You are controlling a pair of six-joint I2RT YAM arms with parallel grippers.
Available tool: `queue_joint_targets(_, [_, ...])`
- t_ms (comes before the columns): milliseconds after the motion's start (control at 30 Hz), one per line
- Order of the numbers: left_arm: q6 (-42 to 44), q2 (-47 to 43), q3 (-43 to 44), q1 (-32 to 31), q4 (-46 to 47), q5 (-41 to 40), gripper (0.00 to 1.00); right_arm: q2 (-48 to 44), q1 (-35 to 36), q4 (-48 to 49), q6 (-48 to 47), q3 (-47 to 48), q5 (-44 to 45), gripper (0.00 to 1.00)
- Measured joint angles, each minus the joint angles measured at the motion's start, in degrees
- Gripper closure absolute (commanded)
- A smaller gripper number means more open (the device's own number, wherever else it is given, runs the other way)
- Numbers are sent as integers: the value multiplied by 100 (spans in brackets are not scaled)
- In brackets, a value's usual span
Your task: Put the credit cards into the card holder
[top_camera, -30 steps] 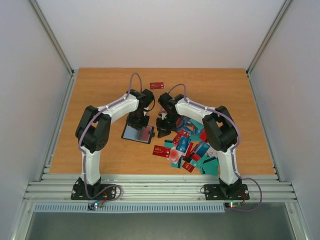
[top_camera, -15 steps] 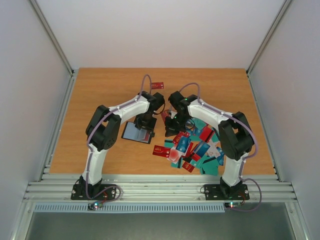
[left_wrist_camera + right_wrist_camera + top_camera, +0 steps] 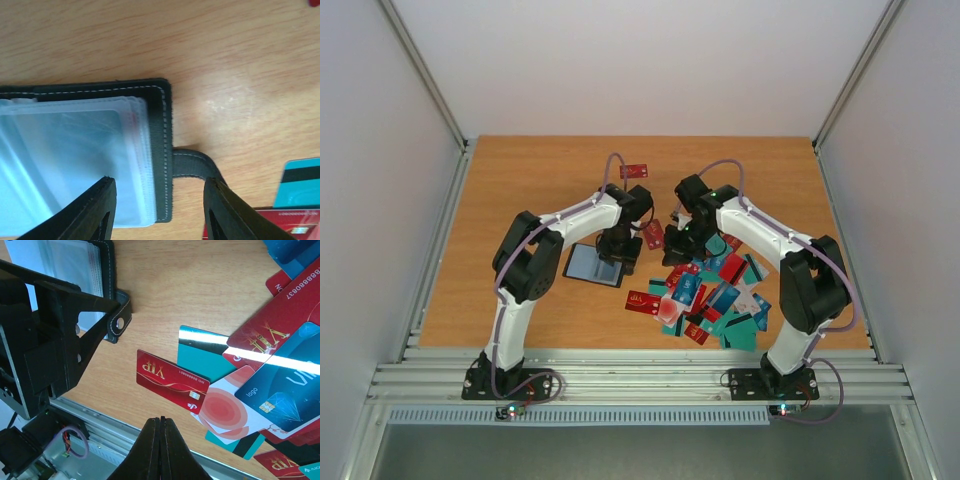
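Observation:
The black card holder [image 3: 588, 264] lies open on the table, its clear sleeves facing up. My left gripper [image 3: 617, 248] hangs open just above its right edge. In the left wrist view the gripper [image 3: 159, 182] straddles the holder's stitched edge [image 3: 162, 125], one finger over the sleeves and the other past the strap [image 3: 195, 165]. Nothing is between the fingers. The credit cards [image 3: 715, 290] lie in a loose heap right of the holder. My right gripper [image 3: 678, 243] is shut and empty above the heap's left end. A red VIP card [image 3: 172, 381] lies flat ahead of its tips [image 3: 160, 419].
One red card [image 3: 634, 171] lies alone at the far middle of the table, another [image 3: 653, 233] between the two grippers. A teal card with a dark stripe [image 3: 302, 182] sits right of the strap. The aluminium rail [image 3: 100, 420] runs along the near edge.
My left gripper has opened and shifted right to the holder's right edge. My right gripper, still shut, has drawn back to the right, away from the holder.

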Motion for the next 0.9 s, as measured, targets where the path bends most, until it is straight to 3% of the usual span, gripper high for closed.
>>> queue_joint_targets(167, [-4, -201, -192, -2, 184, 310, 47, -7, -26, -61, -7, -2, 26, 99])
queue_joint_targets(300, [39, -922, -540, -4, 389, 527, 43, -195, -50, -72, -57, -177, 50, 97])
queue_joint_targets(533, [350, -2068, -1001, -4, 911, 1143, 44, -791, -273, -85, -127, -761, 72, 81])
queue_joint_targets(700, [431, -1902, -1362, -15, 1488, 2015, 48, -1099, -780, 42, -98, -1440, -11, 70])
queue_joint_targets(900, [407, -1257, -1228, -192, 2070, 2881, 55, -1185, -1471, 490, -57, -2087, -350, 65])
